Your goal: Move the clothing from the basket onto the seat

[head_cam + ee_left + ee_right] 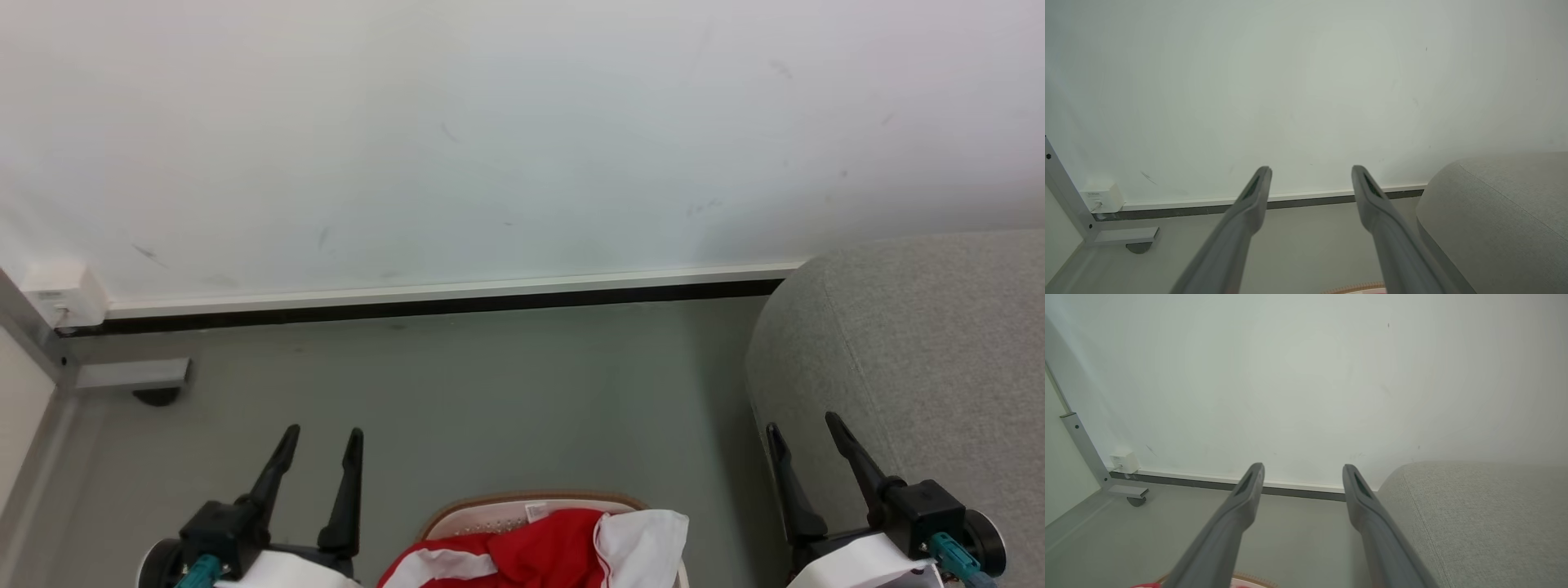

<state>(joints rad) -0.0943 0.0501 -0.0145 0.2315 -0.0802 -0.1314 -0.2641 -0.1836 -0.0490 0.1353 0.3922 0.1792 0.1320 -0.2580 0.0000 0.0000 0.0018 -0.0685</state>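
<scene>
At the bottom middle of the head view the red and white clothing (pixel 547 555) is heaped in the white basket (pixel 490 516) with a tan rim. The light grey seat (pixel 922 359) rises at the right. My left gripper (pixel 324 437) stands open at the lower left of the basket, its fingers empty. My right gripper (pixel 807 426) stands open at the lower right, in front of the seat's rounded end. The left wrist view has the open left gripper (pixel 1311 171), the seat (pixel 1502 212) and a strip of the basket rim (pixel 1359 288). The right wrist view has the open right gripper (pixel 1303 468) beside the seat (pixel 1478 514).
A white wall (pixel 490 139) with a dark skirting strip (pixel 424 304) closes the far side. A grey metal frame foot with a caster (pixel 135 377) and a white socket box (pixel 65 292) stand at the far left. Grey floor (pixel 506 392) lies between the basket and the wall.
</scene>
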